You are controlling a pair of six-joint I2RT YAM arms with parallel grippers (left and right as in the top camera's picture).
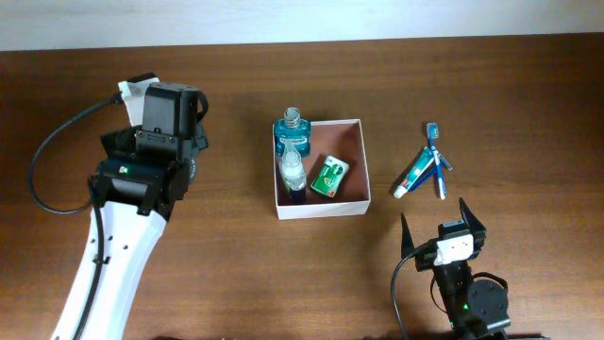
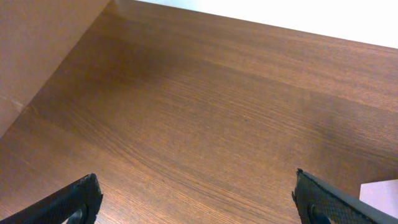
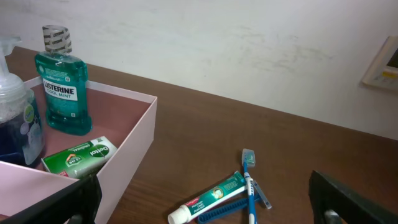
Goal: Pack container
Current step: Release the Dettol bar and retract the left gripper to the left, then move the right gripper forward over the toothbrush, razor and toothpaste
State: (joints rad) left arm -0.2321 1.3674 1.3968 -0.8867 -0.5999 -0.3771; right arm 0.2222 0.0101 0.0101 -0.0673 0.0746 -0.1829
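The container (image 1: 357,200), a square shallow cardboard box with white walls and a pinkish inside, sits mid-table. It holds a teal mouthwash bottle (image 1: 292,133), a clear pump bottle (image 1: 293,170) and a green soap box (image 1: 329,176). It also shows in the right wrist view (image 3: 140,134). To its right on the table lie a toothpaste tube (image 1: 412,176), a blue toothbrush (image 1: 437,162) and a blue comb, also in the right wrist view (image 3: 211,196). My left gripper (image 2: 196,199) is open over bare table, left of the box. My right gripper (image 1: 443,221) is open and empty, near the front edge.
A white corner of the box shows at the lower right of the left wrist view (image 2: 380,191). A white wall runs along the table's far edge (image 1: 302,19).
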